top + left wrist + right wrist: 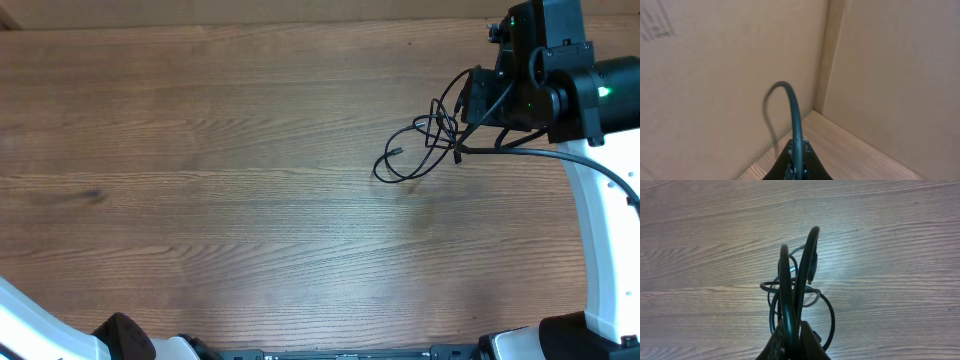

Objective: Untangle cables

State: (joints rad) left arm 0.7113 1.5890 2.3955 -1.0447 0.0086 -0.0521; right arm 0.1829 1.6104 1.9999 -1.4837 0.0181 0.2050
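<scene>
Far right of the counter, near its back edge: the cables hang from the right tool in one loose knot, several thin black loops crossing each other, with one free end trailing off to the left.

Right tool sits directly over the knot's right side. In the wrist view its fingers are pressed together on two strands that arch up and forward out of the pinch. One arch ends in what looks like a small plug. The rest of the knot hangs below, clear of the wood, loops overlapping. Judgement: the pinch is taken at the edge of the knot, not its middle, so that a lift or pull can draw single strands out rather than cinch the crossings tighter.

Left tool is out of the overhead picture; only part of that arm shows at the near left corner, well apart from the knot. Its wrist camera faces a cardboard wall and a corner of the enclosure, not the work. The fingers are closed, and a dark cord stands up from between them in a single arch. I cannot tell whether this is one of the task's strands. Judgement: this arm is on the move with its own cord.

Task reads as barely begun, with every visible loop crossed. Next move probably calls for a slow pull away from the pile. Risk: dragging the whole knot along instead of freeing one strand.
</scene>
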